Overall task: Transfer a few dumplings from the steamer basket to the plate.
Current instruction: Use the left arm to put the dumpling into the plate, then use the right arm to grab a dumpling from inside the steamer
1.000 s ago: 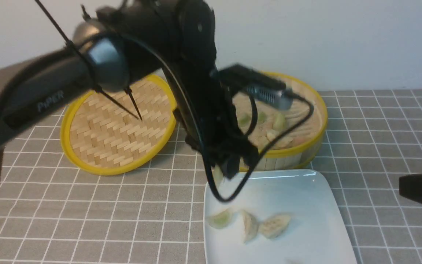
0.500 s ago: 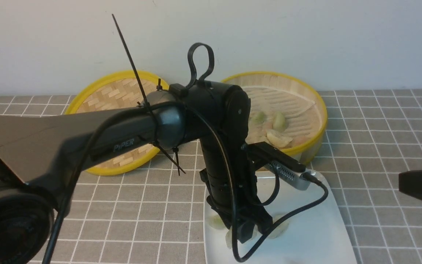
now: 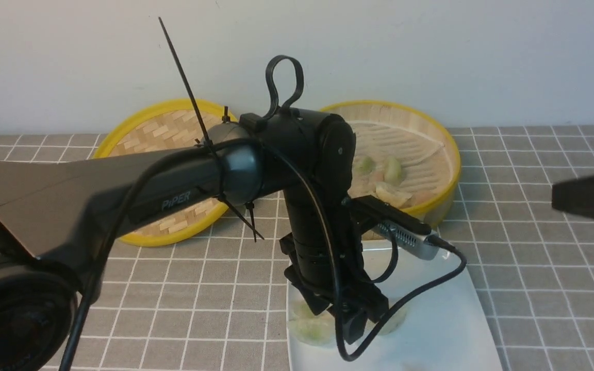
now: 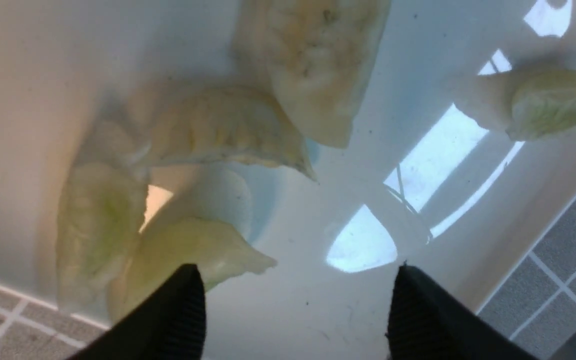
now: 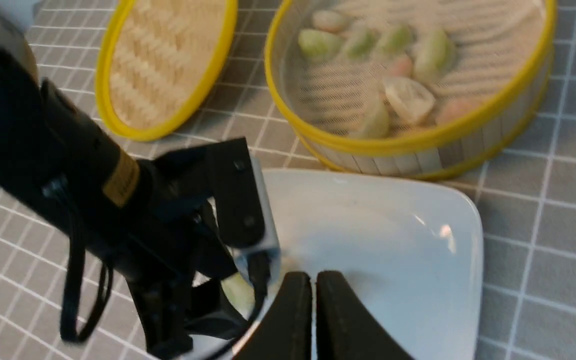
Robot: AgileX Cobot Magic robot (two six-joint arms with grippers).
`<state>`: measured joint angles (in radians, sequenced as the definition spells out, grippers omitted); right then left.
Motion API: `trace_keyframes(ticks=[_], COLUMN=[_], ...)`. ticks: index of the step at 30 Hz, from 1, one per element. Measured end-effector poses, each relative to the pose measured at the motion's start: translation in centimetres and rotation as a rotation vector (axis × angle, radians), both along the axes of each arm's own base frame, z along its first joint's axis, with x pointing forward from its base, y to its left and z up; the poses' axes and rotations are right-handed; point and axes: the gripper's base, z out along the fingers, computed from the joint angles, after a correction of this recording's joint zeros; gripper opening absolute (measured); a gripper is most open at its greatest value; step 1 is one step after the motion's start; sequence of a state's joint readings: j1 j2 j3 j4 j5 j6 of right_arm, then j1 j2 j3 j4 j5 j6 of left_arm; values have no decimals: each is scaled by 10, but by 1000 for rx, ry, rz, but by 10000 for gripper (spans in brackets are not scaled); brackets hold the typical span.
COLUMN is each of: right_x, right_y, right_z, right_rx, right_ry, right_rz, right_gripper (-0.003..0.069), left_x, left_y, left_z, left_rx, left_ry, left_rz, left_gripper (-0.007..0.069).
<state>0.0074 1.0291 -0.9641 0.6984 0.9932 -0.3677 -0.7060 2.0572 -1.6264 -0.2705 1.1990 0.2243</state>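
My left gripper (image 3: 346,322) is open and empty, low over the left part of the white plate (image 3: 431,319). In the left wrist view its gripper (image 4: 295,285) stands open over bare plate (image 4: 28,100). A pale green dumpling (image 4: 193,245) lies just beside one fingertip (image 4: 183,305). Several more dumplings (image 4: 318,65) lie close by. The steamer basket (image 3: 451,170) stands behind the plate with several dumplings (image 3: 392,193) in it. My right gripper (image 3: 591,201) is shut and empty, in the air at the right. In its wrist view the right gripper (image 5: 314,280) hangs over the plate (image 5: 393,240), with the basket (image 5: 393,142) beyond.
The woven, yellow-rimmed lid (image 3: 163,170) lies tilted to the left of the basket. A grey tiled cloth (image 3: 534,257) covers the table. A pale wall stands right behind the basket. The left arm and its cable hide much of the plate's left side.
My left arm came down from the basket's front to the plate and opened. A green dumpling now lies free at the plate's left edge. My right gripper rose a little.
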Motion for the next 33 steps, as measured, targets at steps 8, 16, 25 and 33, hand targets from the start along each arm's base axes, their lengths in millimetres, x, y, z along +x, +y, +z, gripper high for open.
trace_keyframes(ticks=[8,16,25,33], right_x=[84,172,262,304], right_y=[3,41,74,83], right_z=[9,-26,-96,-151], right_rx=[-45,-183,-280,-273], right_ry=[73,182,253,307], right_rz=[14,36,-7,-54], right_gripper=[4,64,318,440], left_x=[-17,-67,-128,-154], left_y=[27,69,120,149], left_z=[90,151,170,179], left_rx=[-55,-143,-213,-212], left_ry=[-211,-295,-334,-386], left_rz=[87,148,232,288], left_gripper=[9,-5,-5,-5])
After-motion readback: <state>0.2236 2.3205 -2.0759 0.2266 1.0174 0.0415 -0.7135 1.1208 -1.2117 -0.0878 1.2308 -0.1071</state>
